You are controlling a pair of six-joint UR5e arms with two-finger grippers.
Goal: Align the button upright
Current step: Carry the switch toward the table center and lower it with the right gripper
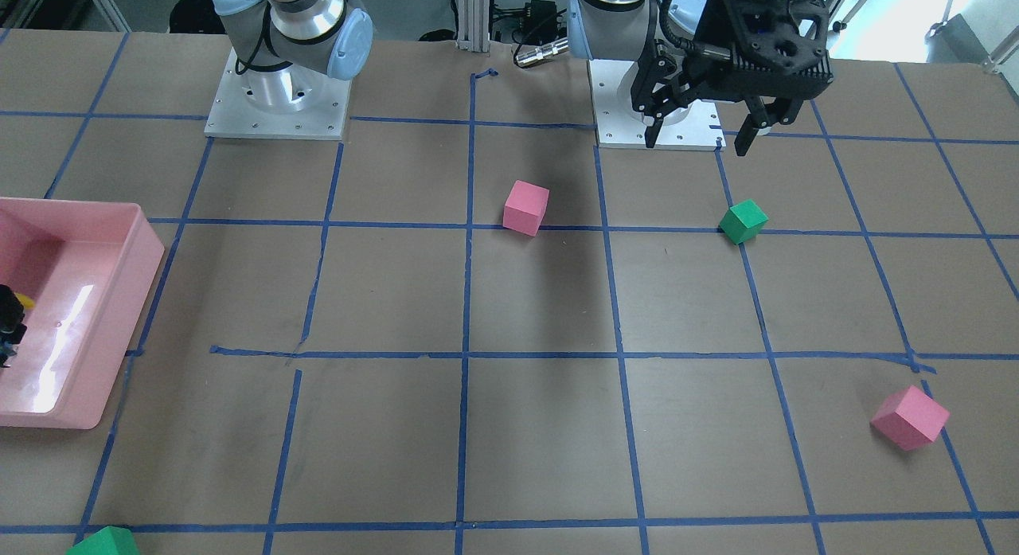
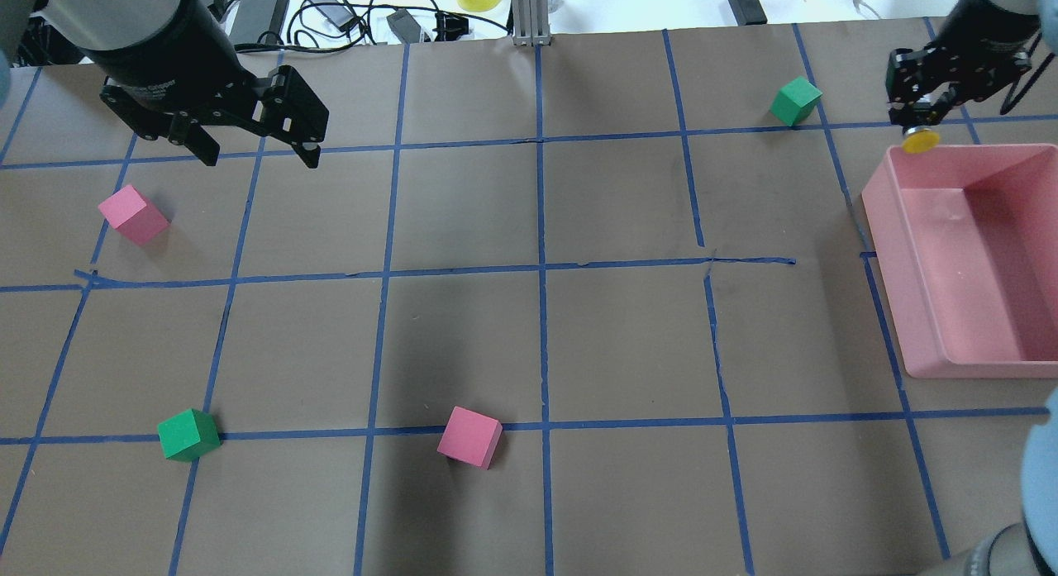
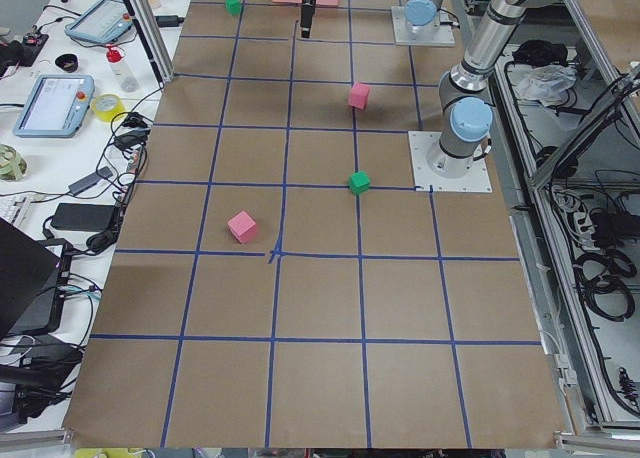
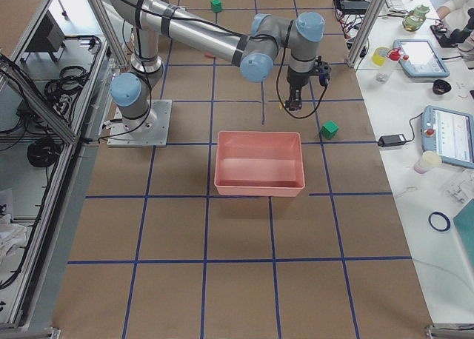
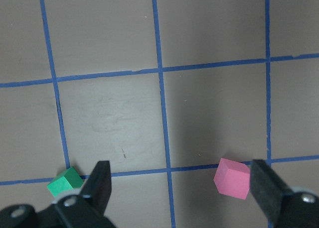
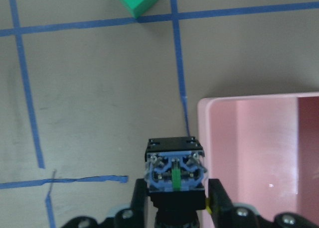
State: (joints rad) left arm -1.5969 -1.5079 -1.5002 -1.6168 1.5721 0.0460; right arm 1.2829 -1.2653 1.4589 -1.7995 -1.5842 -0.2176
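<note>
The right claw (image 6: 175, 188) squeezes the button (image 6: 173, 161) between its two fingers (image 6: 141, 198), up in the air just beside the corner of the pink tub (image 6: 249, 96), I think so it can be turned cap-up. Its wrist camera shows only the screw end (image 6: 174, 173); from above the yellow cap (image 2: 919, 140) shows. Far off, the left claw (image 5: 182, 183) hangs wide open, empty.
</note>
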